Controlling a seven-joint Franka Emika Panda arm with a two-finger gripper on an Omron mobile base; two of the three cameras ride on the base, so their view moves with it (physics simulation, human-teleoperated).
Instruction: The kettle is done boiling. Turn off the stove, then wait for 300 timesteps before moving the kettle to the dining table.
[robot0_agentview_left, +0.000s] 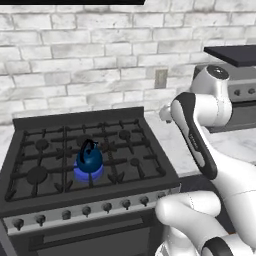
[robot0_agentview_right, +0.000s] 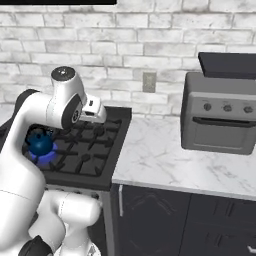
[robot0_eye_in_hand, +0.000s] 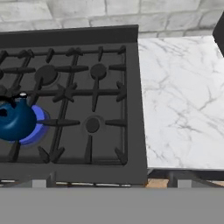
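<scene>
Left base view: the small glossy dark-blue round kettle (robot0_agentview_left: 89, 159) sits on a lit blue burner of the wide black gas stove (robot0_agentview_left: 150, 170), front-centre.

Right base view: the kettle is behind the arm.

Hand view: the kettle is at far left. The gripper's jaws stand wide, empty.

Likely rigid, slippery; grasp the thin arched handle.

kettle (robot0_agentview_left: 90, 159) on stove (robot0_agentview_left: 75, 150); toaster oven (robot0_agentview_right: 220, 117) on counter (robot0_agentview_right: 170, 160) right.
</scene>
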